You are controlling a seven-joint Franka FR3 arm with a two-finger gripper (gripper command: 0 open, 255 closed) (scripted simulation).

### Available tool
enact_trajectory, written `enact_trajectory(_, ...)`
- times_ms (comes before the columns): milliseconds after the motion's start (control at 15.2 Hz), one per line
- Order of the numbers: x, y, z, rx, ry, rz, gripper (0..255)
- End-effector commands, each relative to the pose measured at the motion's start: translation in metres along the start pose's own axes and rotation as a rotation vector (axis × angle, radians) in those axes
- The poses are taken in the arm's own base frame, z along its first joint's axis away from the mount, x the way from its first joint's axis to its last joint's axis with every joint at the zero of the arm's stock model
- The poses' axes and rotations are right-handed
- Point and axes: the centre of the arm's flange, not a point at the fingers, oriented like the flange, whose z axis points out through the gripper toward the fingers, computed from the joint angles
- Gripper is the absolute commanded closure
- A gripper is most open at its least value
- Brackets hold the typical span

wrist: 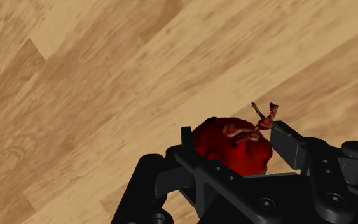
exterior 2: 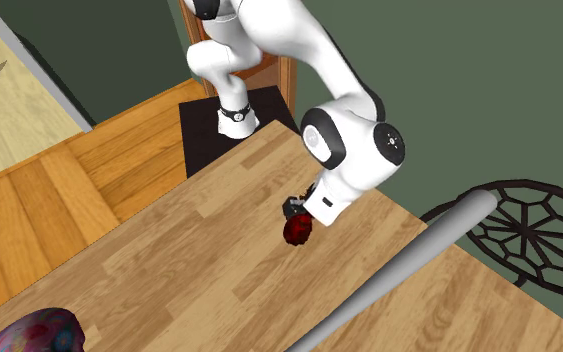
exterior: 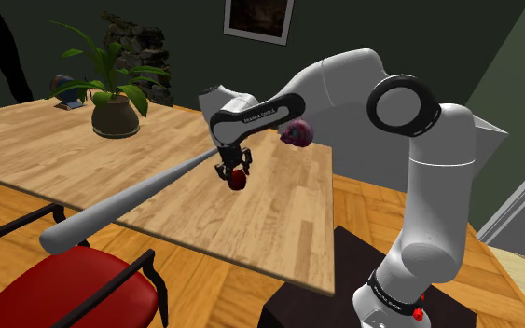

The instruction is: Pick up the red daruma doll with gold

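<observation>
Fingers [wrist: 287, 141] clasp the red doll [wrist: 231, 149] in the wrist view; the shoulder view shows a potted plant [exterior: 114, 102].

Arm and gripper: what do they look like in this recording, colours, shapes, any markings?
The arm is glossy white with rounded, tubular links and dark ring-shaped joint caps. A black band near the hand carries small white lettering; another black collar rings the base. The gripper is all black and blocky, with two fingers. No loose cables show.
</observation>
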Motion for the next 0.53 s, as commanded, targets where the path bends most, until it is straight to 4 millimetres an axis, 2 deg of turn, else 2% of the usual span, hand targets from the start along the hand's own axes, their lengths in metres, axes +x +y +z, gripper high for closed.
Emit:
enact_trajectory(0, -0.003, 0.005, -0.010, 0.000, 0.000, 0.000, 255)
enact_trajectory(330, -0.007, 0.013, -0.034, 0.000, 0.000, 0.000, 255)
enact_trajectory(462, -0.007, 0.014, -0.035, 0.000, 0.000, 0.000, 255)
